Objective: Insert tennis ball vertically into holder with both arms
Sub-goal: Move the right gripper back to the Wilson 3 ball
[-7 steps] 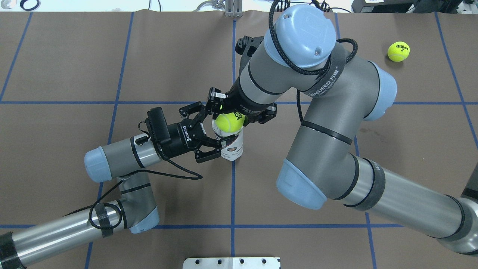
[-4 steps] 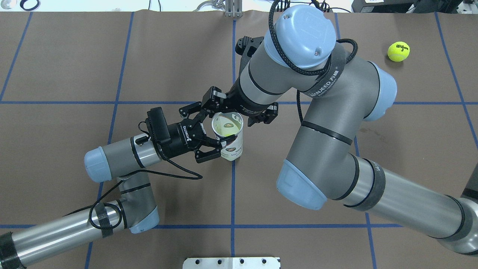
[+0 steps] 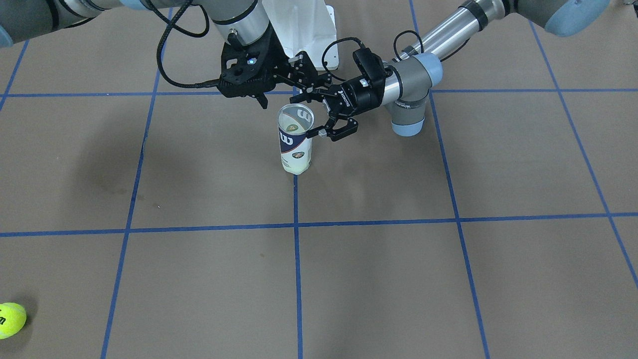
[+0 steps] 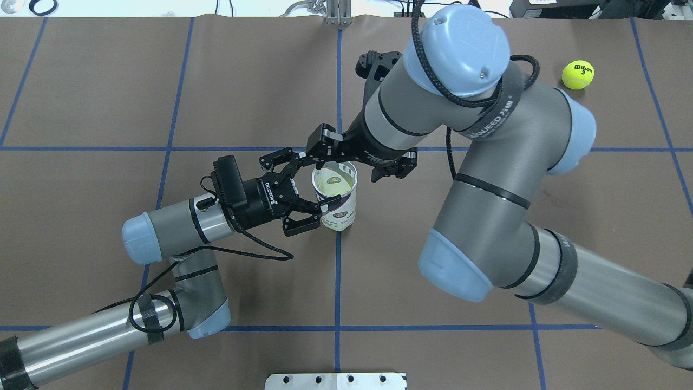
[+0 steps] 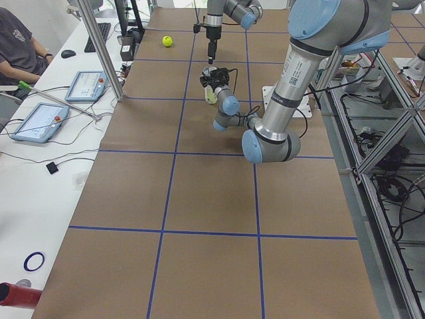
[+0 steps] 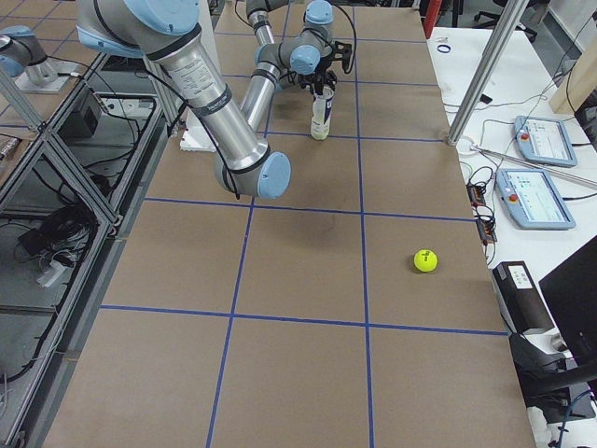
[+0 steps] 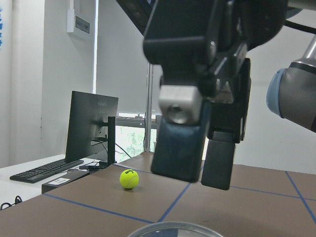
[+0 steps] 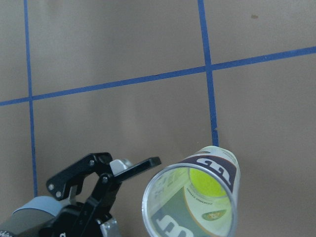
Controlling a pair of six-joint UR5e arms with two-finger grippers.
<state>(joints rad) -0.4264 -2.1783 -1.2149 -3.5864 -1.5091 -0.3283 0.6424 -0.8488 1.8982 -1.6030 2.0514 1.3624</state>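
Observation:
The holder [image 4: 340, 214], a clear can with a navy-and-white "W" label, stands upright at the table's middle; it also shows in the front view [image 3: 295, 144] and the right wrist view [image 8: 212, 168]. A yellow tennis ball [image 8: 205, 185] lies at its bottom. My left gripper [image 4: 322, 181] comes in from the side and its fingers [image 8: 140, 167] stand open around the can near the rim. My right gripper [image 4: 357, 162] hangs open and empty just above the can's mouth and fills the left wrist view [image 7: 200, 158].
A second tennis ball [image 4: 577, 74] lies far off at the table's far right and also shows in the front view [image 3: 10, 320]. A white metal base [image 4: 335, 381] sits at the near edge. Blue tape lines grid the brown table. Operators' desks flank it.
One second ago the right gripper held the ball at the can's mouth. It opened, the ball dropped to the bottom, and the right arm has since shifted right. The left gripper has not moved.

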